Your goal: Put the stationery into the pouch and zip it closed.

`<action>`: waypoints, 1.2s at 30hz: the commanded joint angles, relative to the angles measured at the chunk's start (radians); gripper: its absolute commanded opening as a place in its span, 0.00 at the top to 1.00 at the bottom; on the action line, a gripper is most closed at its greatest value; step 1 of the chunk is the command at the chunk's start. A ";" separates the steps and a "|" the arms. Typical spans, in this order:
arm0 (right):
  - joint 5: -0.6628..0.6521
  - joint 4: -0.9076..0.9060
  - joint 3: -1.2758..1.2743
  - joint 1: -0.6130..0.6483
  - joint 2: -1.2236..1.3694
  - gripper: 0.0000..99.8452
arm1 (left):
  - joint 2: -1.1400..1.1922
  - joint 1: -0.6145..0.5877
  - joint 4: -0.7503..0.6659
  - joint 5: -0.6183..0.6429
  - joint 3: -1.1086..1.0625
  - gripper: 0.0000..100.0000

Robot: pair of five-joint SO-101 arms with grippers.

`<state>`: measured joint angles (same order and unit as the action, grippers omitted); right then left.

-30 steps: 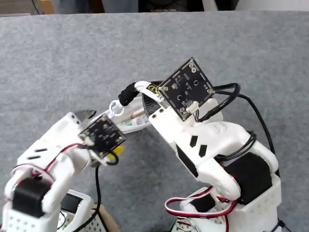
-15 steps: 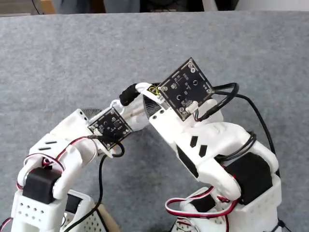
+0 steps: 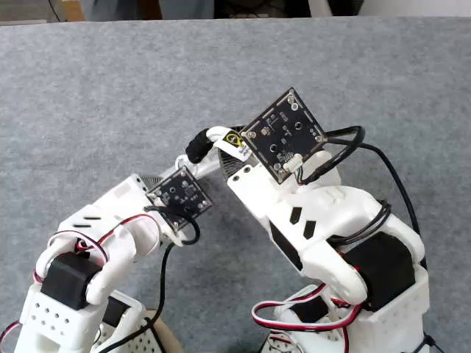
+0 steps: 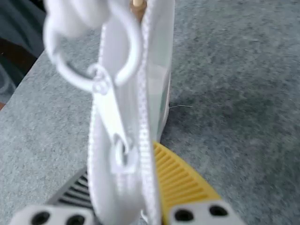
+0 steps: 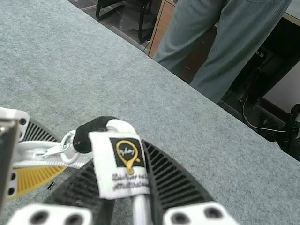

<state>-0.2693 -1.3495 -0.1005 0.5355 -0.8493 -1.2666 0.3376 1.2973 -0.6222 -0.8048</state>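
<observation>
Two white arms meet mid-way across the grey felt counter (image 3: pixel 110 88) at a white translucent zip pouch (image 3: pixel 200 166), whose zipper edge sits clamped in the left claw (image 4: pixel 123 161) and whose labelled end sits clamped in the right claw (image 5: pixel 125 152).

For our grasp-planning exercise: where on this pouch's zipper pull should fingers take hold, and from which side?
Probably the ring ending the pull tab. The tab lies flat along the zipper teeth of the pouch, hard to pinch, while the ring stands clear beside them; come at the ring from that open side.
</observation>
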 commanded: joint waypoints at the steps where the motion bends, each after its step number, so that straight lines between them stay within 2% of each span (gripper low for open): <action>1: 0.005 0.008 0.039 -0.009 -0.010 0.99 | -0.009 0.033 0.048 0.020 0.073 0.96; 13: 0.003 0.005 0.035 -0.015 -0.010 0.99 | -0.009 0.028 0.129 0.052 0.076 0.97; 17: 0.003 0.008 0.035 -0.018 -0.010 0.99 | -0.009 0.028 0.129 0.118 0.077 0.97; 24: 0.002 0.008 0.013 -0.153 -0.012 0.99 | -0.009 0.025 0.147 0.147 0.081 0.97; 30: -0.097 0.012 -0.071 -0.172 -0.012 0.99 | -0.009 0.028 0.252 0.149 0.225 0.97; 36: -0.101 0.106 -0.159 -0.226 -0.012 0.99 | -0.009 0.027 0.336 0.149 0.344 0.97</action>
<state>-0.3613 -1.2973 -0.2432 0.3575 -0.8493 -1.2666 0.3682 1.6011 -0.4795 -0.5501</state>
